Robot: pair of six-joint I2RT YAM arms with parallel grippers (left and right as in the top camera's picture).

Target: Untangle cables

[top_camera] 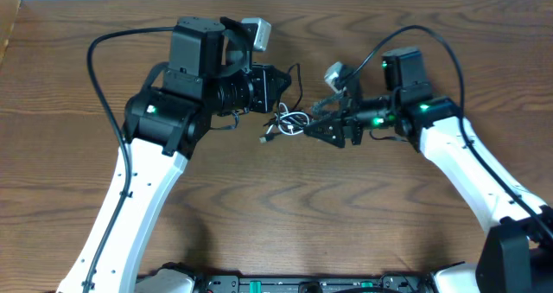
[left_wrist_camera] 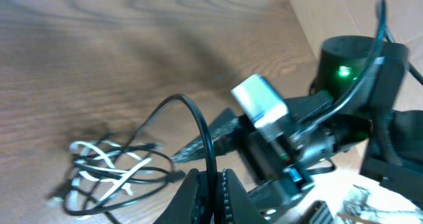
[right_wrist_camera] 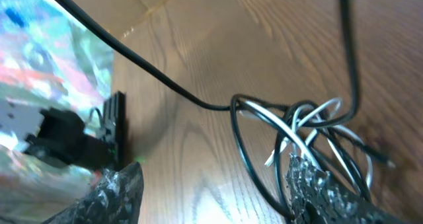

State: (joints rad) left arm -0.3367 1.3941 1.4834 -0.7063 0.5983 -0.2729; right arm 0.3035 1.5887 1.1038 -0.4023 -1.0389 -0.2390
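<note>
tangled cables hanging above table

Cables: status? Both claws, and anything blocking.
Left claw shut on black cable, arching up from the tangle. Right claw open, one finger at the tangle. Tangle white and black, knotted, hanging above table. No other object near it.
</note>
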